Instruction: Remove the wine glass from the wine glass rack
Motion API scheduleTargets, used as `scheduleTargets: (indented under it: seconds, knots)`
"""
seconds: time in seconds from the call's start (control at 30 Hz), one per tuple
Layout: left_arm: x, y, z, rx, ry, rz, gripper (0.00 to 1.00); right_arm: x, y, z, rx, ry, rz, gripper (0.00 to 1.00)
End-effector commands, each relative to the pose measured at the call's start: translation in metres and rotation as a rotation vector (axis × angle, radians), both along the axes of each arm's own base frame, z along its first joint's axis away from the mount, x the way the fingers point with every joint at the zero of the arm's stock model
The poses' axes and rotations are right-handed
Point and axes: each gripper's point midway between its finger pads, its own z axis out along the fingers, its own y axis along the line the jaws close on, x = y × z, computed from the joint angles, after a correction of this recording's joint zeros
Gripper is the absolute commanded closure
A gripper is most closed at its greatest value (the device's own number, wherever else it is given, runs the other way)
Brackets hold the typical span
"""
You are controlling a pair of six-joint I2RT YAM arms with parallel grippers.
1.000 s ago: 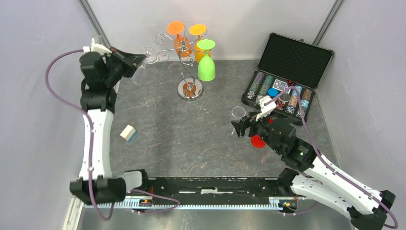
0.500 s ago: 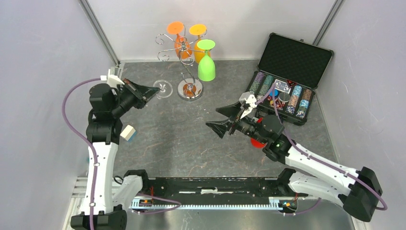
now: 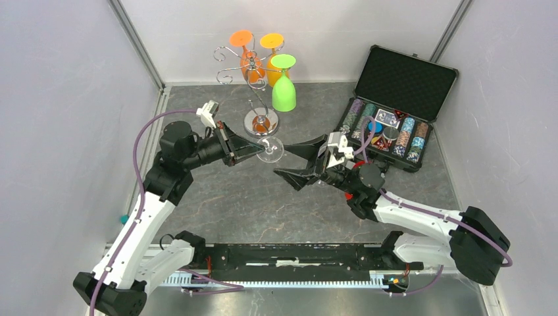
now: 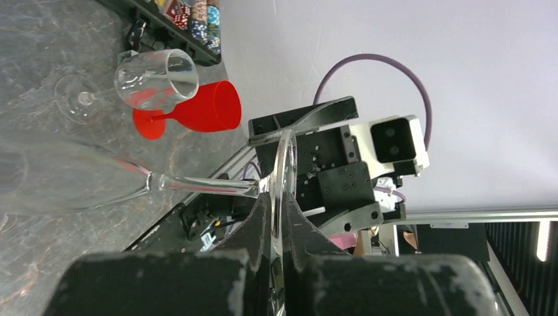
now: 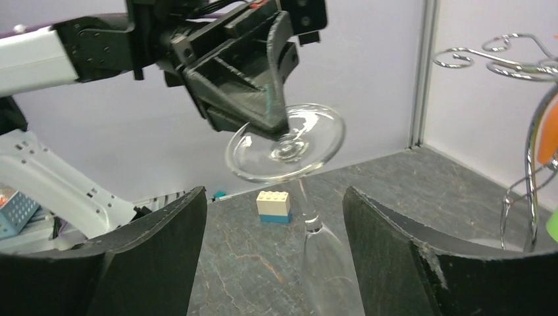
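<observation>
Tabletop [image 3: 217, 197]: grey; wine glass rack [image 3: 254, 124] is stood at 12 o'clock.
Left gripper [image 3: 258, 150]: clamped on wine glass [image 3: 271, 151] foot.
Right gripper [image 3: 283, 160]: held wide apart, at the glass's 3 o'clock.

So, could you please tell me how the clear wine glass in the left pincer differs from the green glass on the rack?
The clear wine glass is see-through; the green glass is opaque. The clear wine glass is off the wine glass rack, pinched by the rim of its foot in the left pincer; the green glass hangs from a rack arm, with no pincer on it. Both are stemmed, foot up and bowl down.
</observation>
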Motion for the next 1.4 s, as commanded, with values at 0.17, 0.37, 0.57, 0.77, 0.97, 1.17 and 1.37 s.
scheduleTargets:
  seconds: [0.17, 0.37, 0.57, 0.77, 0.97, 1.17, 1.37]
  knots:
    - [-0.014, -0.014, 0.039, -0.129, -0.052, -0.08, 0.98, -0.024, 0.006, 0.008, -0.035, -0.31, 0.061, 0.18]
    - [-0.019, -0.018, 0.04, -0.132, -0.044, -0.103, 0.98, -0.01, 0.02, 0.004, -0.092, -0.331, 0.047, 0.26]
    - [-0.023, -0.021, 0.041, -0.135, -0.041, -0.123, 0.98, -0.004, 0.023, 0.011, -0.063, -0.324, 0.026, 0.42]
    - [-0.024, -0.019, 0.048, -0.178, -0.058, -0.106, 0.98, 0.005, 0.03, 0.016, -0.064, -0.282, 0.017, 0.6]
    - [-0.022, -0.019, 0.046, -0.178, -0.056, -0.096, 0.98, 0.01, 0.026, 0.024, -0.036, -0.26, -0.018, 0.91]
    - [-0.017, -0.014, 0.045, -0.155, -0.098, -0.044, 0.35, 0.014, -0.001, 0.047, 0.095, -0.224, -0.121, 1.0]
    - [0.008, -0.004, 0.006, -0.057, -0.076, 0.102, 0.13, 0.019, -0.055, 0.076, 0.341, -0.111, -0.268, 1.0]
